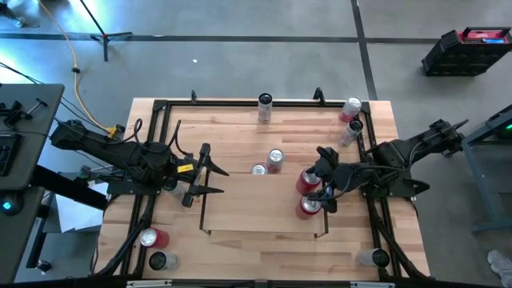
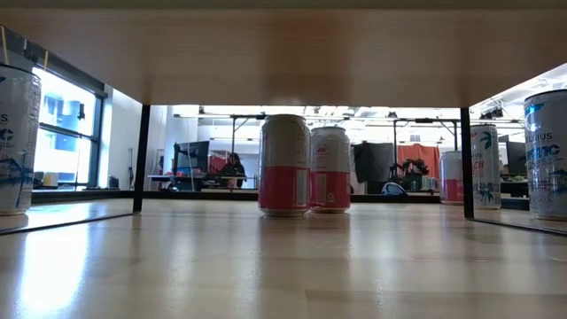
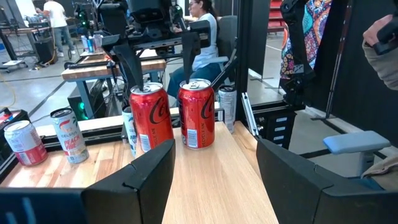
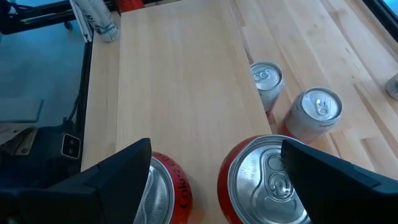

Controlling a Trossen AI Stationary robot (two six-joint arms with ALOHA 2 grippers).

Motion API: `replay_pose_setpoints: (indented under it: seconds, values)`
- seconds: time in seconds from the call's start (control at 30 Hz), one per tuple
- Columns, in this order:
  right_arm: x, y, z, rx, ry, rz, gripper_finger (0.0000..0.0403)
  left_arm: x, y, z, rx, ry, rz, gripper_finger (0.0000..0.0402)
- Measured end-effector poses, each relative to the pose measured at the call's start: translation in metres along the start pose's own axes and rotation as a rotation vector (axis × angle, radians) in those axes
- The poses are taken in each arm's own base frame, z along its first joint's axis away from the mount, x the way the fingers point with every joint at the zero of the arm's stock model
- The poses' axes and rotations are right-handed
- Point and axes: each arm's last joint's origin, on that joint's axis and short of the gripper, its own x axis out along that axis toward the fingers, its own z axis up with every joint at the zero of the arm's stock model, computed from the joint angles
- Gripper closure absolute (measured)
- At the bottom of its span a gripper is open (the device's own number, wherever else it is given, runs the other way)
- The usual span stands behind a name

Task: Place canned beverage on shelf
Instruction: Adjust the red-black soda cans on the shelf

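Red can (image 4: 267, 180) upright on shelf (image 1: 240, 204) under right gripper (image 1: 326, 178), fingers spread, nothing held; left gripper (image 1: 210, 181) released

Light-wood shelf (image 1: 240, 208) edged by thin black rails. On it, two red cola cans (image 3: 151, 116) with black script, beside two cans (image 2: 285, 165) white above and pink-red below. Dark grey grippers.

L arm (image 1: 120, 156) & R arm (image 1: 400, 164) extended inward, jaws apart.
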Motion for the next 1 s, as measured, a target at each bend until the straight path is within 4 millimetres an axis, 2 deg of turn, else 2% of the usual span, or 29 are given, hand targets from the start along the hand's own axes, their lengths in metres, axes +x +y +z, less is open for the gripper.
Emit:
replay_pose_setpoints:
  seconds: [0.4,0.8,1.0]
  values:
    - [0.000,0.003,0.003,-0.039,-0.021,0.046,0.0059,0.000,0.000,0.000,0.000,0.000,0.000,0.0186]
    - [0.000,0.002,0.004,-0.041,-0.043,0.018,0.0059,0.000,0.000,0.000,-0.005,0.000,-0.001,0.0186]
    - [-0.007,0.023,0.006,-0.156,-0.128,0.158,0.0059,0.000,-0.001,0.000,-0.016,-0.002,-0.003,0.0186]
